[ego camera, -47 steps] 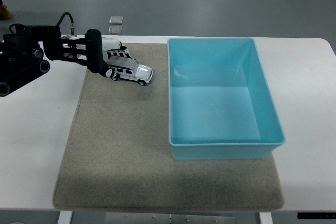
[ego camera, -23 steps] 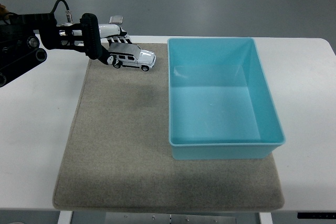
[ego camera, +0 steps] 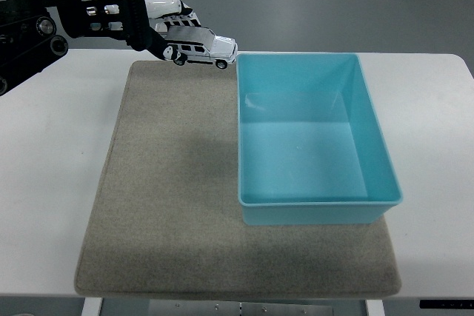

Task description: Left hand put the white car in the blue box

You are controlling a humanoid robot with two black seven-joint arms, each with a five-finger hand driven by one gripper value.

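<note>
**A:** What is shown, from the largest thing down?

**B:** A white table is seen from above, and on it a grey-brown mat is spread. The blue box is set on the mat's right part, open side up, with nothing seen inside it. The box is taken as the landmark here.

**A:** And the arm?

**B:** A black arm is seen entering from the left edge, well to the left of the box and beyond its far-left corner. It ends in the left hand, whose fingers are banded black and white.

**A:** How is the hand set?

**B:** The fingers are set against the two long sides, near the rear, of the white car, which is gripped by them. The car is held in the air, clear of the mat, with its nose pointed toward the box.

**A:** Where is the car placed against the box?

**B:** It is held just to the left of the box's far-left corner, close by the rim but outside it. Whether the bumper is touching the rim cannot be told. A faint shadow is cast on the mat left of the box.
</note>
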